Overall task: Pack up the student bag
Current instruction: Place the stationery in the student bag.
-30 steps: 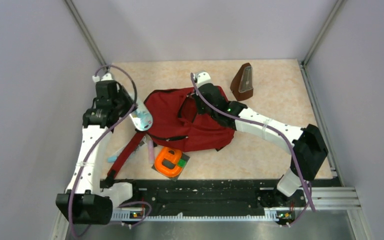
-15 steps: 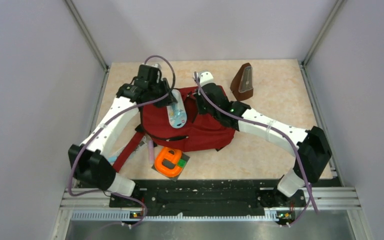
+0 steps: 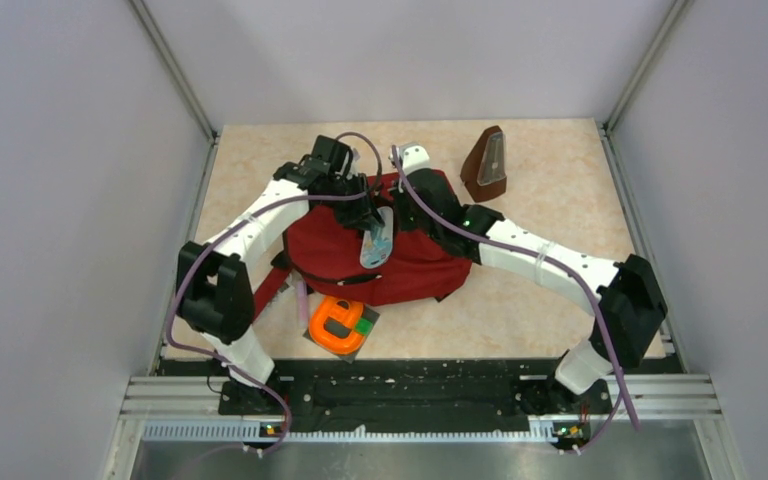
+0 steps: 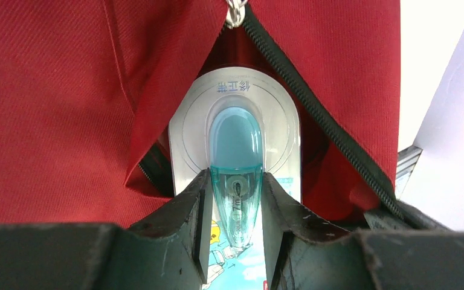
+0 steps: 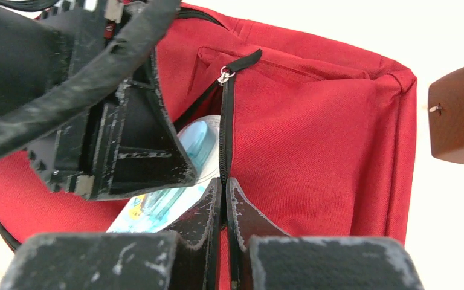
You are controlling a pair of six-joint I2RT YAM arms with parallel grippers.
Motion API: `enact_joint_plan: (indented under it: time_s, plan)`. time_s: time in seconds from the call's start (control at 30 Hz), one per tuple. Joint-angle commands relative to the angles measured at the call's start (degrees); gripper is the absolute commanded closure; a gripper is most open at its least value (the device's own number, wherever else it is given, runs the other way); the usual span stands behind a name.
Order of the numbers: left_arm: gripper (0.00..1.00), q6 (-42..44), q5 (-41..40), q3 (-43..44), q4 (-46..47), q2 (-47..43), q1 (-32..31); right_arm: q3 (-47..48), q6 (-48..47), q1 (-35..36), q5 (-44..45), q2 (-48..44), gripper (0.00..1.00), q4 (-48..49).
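Note:
The student bag (image 3: 415,270) lies in the middle of the table, dark red with a black zipper (image 5: 225,133), its opening gaping. My left gripper (image 3: 372,225) is shut on a correction tape pack (image 4: 235,133), a teal dispenser on a white and blue card. The card's rounded end pokes into the opening between the red flaps (image 4: 54,109). My right gripper (image 5: 224,184) is shut on the zipper edge of the bag (image 5: 314,133), just right of the pack (image 5: 199,139); in the top view it (image 3: 398,203) sits beside the left gripper.
A brown metronome (image 3: 486,165) stands at the back right, also at the right wrist view's edge (image 5: 459,115). An orange tape dispenser (image 3: 337,323) and a pink pen (image 3: 301,298) lie in front of the bag by its strap (image 3: 255,305).
My left arm has swung right from the table's left side over the bag, carrying the correction tape pack to the opening. My right gripper has stayed on the zipper edge.

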Motion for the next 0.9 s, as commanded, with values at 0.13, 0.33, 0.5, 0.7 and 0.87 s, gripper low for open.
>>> enact_joint_plan:
  time_s: [0.13, 0.33, 0.5, 0.7, 0.87]
  plan:
    - [1.00, -1.44, -6.06, 2.28, 12.92, 1.90, -0.26, -2.09, 2.03, -0.36, -1.95, -4.69, 1.00, 4.36]
    - [1.00, -7.23, -11.44, -0.09, 23.37, 1.98, -0.25, -2.01, 1.76, -0.36, -1.50, -4.52, 1.00, 2.79]
    - [1.00, -12.60, -12.89, -3.37, 31.30, 3.01, -0.87, -2.50, 1.92, -0.36, -1.67, -4.24, 1.00, 1.73]
    - [1.00, -15.35, -13.31, -5.38, 34.51, 4.04, -2.98, -2.37, 2.36, -0.36, -1.37, -2.69, 1.00, 0.95]
    - [0.81, -13.33, -11.86, -8.70, 34.20, 1.31, -3.42, -1.79, 3.00, -0.43, -0.36, -2.07, 1.00, -0.01]
